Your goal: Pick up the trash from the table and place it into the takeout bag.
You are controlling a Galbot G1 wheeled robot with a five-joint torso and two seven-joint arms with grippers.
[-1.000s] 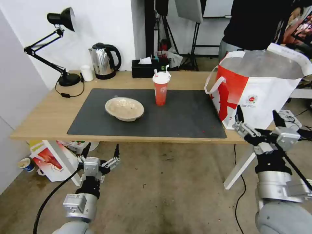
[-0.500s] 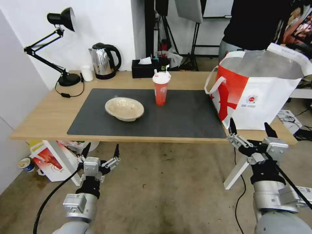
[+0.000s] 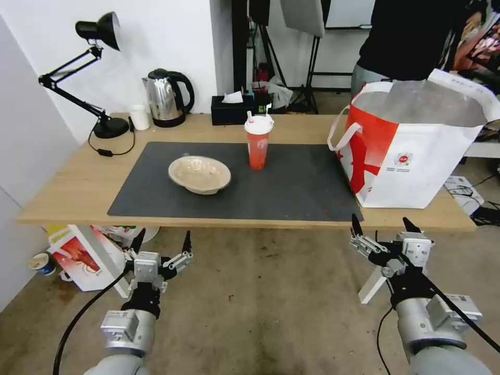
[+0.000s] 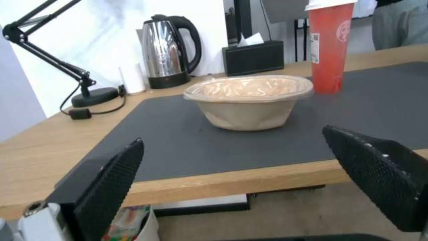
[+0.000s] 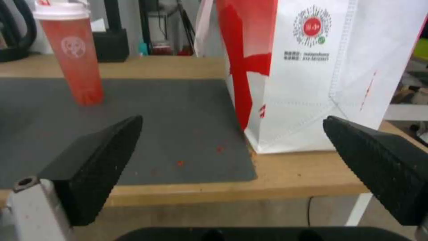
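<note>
both arms hang low in front of the table [image 3: 73,192], left gripper [image 3: 161,240] and right gripper [image 3: 383,226] pointing forward, fingers spread, holding nothing.

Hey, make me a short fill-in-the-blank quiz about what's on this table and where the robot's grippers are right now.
1. The red drink cup stands on the dark grey ____.
2. The beige paper bowl lies to the cup's ____ in the head view.
3. The takeout bag stands at the table's ____ end.
4. The left gripper and the right gripper are both ____, in front of the table's front edge.

Missing words: mat; left; right; open
</note>
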